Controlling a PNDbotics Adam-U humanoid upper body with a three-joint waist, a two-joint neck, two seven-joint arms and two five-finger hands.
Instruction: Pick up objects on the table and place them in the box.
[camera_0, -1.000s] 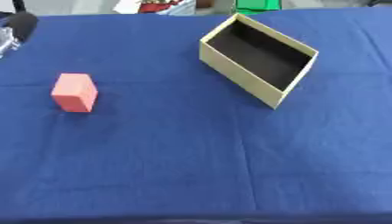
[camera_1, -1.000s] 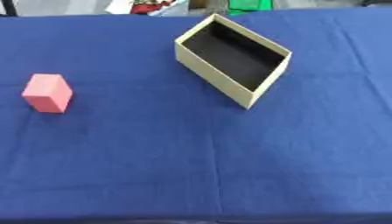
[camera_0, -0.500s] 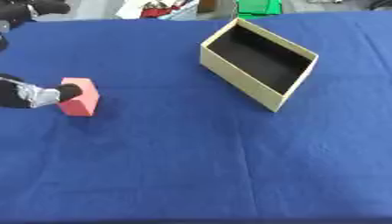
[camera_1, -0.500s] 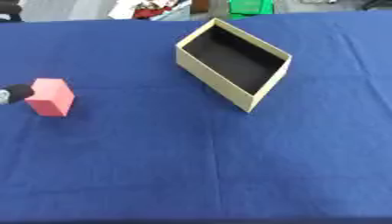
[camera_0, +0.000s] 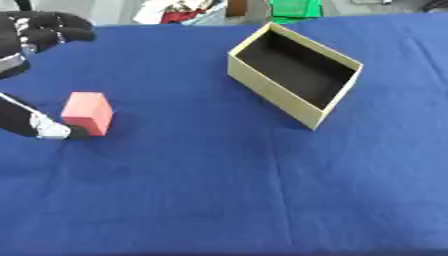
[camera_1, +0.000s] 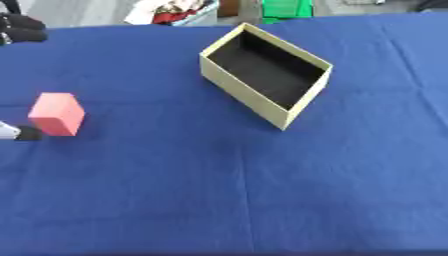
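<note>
table (camera_0: 219, 200): blue cloth | box (camera_0: 294, 74): open, empty, askew toward far edge, ready to receive | pink block (camera_0: 87, 113): near left edge, 1 item unplaced | left hand (camera_0: 35, 31): fingers spread, thumb tip not yet touching block's near side, closing in for grasp

Both eye views look steeply down from the robot's head onto the blue counter (camera_0: 262, 190), facing its far edge. They share nearly the whole scene; the right eye view shows everything shifted slightly left, cropping the left margin.
</note>
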